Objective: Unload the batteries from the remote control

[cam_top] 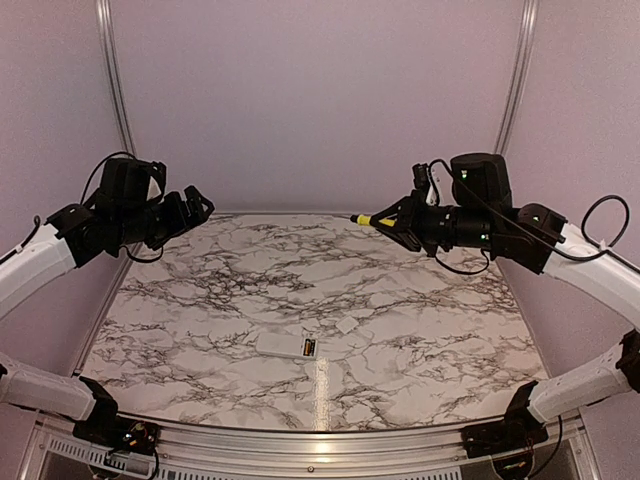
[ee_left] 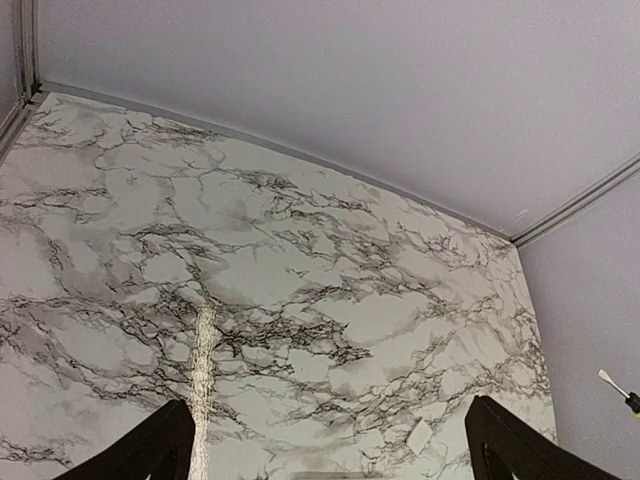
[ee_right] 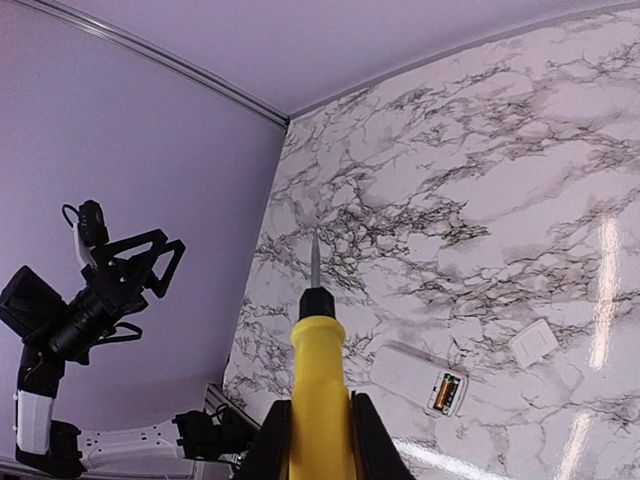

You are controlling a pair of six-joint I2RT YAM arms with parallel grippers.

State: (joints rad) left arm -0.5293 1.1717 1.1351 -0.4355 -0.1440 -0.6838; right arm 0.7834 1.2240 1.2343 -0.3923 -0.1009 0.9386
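The batteries [ee_right: 446,390] are too small to count, the screwdriver [ee_right: 318,390] cropped below.

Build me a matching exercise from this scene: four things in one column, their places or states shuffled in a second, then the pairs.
Column 1
1. screwdriver
2. remote control
3. cover piece
4. left end effector

Column 2
A. open and empty, raised above the table
B. lying on the table, batteries showing in its recess
C. gripped by the right end effector
D. lying flat near the remote control, apart from it

Pairs: 1-C, 2-B, 3-D, 4-A
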